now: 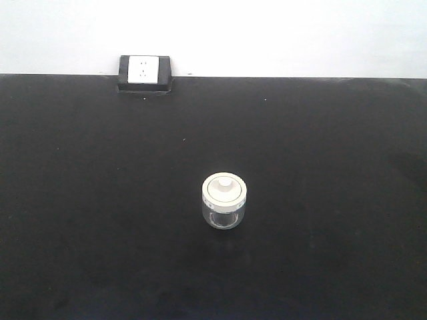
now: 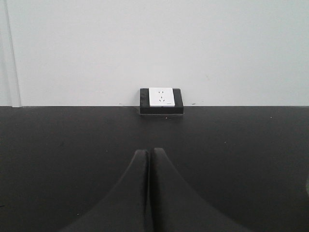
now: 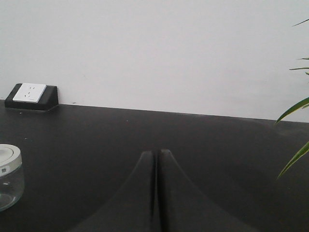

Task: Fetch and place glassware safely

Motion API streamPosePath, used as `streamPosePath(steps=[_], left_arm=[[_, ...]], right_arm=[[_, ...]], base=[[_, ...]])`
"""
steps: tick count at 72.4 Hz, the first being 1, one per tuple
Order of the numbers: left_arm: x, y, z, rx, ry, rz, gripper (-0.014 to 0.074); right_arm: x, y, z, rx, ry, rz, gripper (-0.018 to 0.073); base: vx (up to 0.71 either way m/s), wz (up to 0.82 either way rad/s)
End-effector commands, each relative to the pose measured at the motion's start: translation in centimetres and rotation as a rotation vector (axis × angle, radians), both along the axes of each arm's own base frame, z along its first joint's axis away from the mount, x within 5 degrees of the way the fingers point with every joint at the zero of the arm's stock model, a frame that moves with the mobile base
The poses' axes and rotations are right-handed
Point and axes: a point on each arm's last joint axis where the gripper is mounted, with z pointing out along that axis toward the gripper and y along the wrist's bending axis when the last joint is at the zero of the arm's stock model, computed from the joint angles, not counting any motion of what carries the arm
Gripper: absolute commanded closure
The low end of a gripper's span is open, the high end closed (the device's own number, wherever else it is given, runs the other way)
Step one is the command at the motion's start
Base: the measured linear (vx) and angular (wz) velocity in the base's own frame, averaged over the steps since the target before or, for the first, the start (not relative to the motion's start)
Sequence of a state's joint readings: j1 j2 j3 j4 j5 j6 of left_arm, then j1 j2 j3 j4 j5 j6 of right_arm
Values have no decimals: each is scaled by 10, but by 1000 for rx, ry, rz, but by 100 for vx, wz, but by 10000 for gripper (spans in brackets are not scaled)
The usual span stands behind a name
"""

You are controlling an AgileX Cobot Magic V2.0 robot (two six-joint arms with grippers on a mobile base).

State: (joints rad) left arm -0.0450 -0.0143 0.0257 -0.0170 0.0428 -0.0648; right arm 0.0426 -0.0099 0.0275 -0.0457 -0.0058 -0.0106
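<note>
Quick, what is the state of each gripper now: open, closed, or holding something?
Left gripper: closed, holding nothing.
Right gripper: closed, holding nothing; the glass jar stands apart on the table, to its left.

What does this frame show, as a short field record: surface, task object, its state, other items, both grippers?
surface: black table against a white wall
task object: glass jar, near centre
state: upright, cream lid on, untouched
other items: power socket at the table's back edge; plant leaves at right of the right wrist view
left gripper: shut, empty
right gripper: shut, empty, jar to its left
</note>
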Motion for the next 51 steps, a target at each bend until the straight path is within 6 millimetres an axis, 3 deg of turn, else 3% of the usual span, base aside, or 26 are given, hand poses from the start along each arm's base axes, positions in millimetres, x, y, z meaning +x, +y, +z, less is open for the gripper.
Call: streamPosePath(steps=[1, 51], left_arm=[[0, 0, -3, -22, -53, -4, 603], [0, 0, -3, -22, -53, -4, 603]], right_arm=[[-1, 0, 1, -11, -66, -4, 567], [-1, 0, 1, -11, -67, -4, 567]], base=[[0, 0], [0, 0]])
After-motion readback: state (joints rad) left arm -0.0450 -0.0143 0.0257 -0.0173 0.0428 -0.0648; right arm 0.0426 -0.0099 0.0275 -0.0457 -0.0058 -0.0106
